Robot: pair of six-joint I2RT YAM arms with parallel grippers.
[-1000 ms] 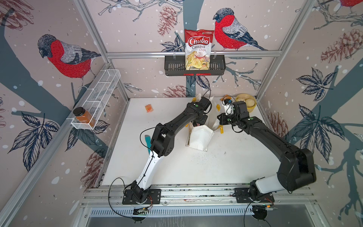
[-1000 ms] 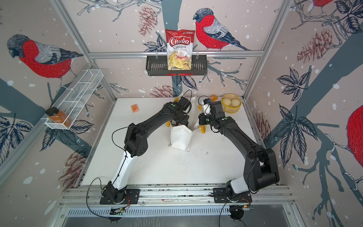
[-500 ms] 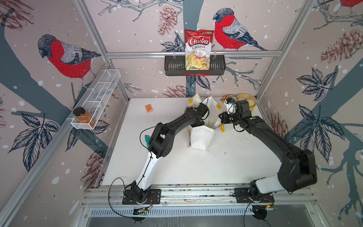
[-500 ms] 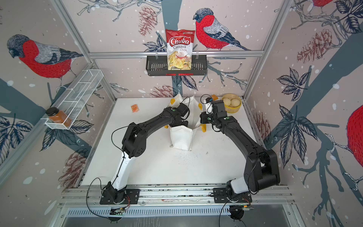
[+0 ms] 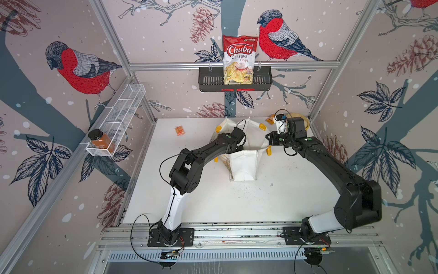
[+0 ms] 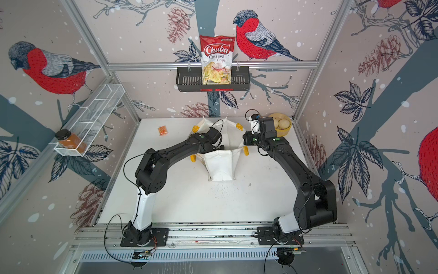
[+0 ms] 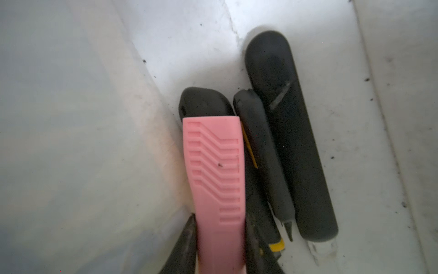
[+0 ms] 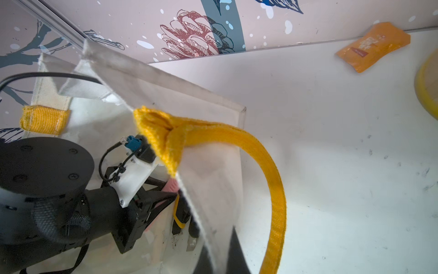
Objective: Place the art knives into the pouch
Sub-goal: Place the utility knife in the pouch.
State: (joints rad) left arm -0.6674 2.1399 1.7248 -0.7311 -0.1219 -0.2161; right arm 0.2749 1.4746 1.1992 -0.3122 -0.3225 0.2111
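Nearest, the aluminium rail (image 5: pixel 237 233) carries both arm bases. From it the left arm (image 5: pixel 187 166) and right arm (image 5: pixel 331 170) arch over the white table (image 5: pixel 213 204) and meet at the pouch (image 5: pixel 244 166), which stands upright mid-table with its mouth open in both top views.

The left gripper (image 7: pixel 206 108) reaches down inside the pouch. In the left wrist view a pink ribbed tool is between its jaw tips, over the white fabric floor. The art knife (image 7: pixel 263 161), that pink tool, is inside the pouch, beside some black tools. Whether the jaws clamp the knife or stand free of it cannot be told. Among the black tools is a broader one with a rounded end and a clear tip.

The right gripper (image 8: pixel 218 257) is closed on the pouch's rim, below the root of a yellow handle (image 8: pixel 272 178) that arcs outward.

Beyond the pouch, an orange packet (image 5: pixel 179 130) lies flat on the left. A second orange packet (image 8: pixel 372 45) lies by the back wall, near the yellow bowl (image 6: pixel 285 132), which holds pale rounded items (image 6: pixel 283 123) in the far right corner.

On the left wall, a white wire shelf (image 5: pixel 123 104) carries a jar (image 5: pixel 100 142) at its near end. On the back wall, a black basket (image 5: pixel 208 80) holds an upright chips bag (image 5: pixel 239 59).
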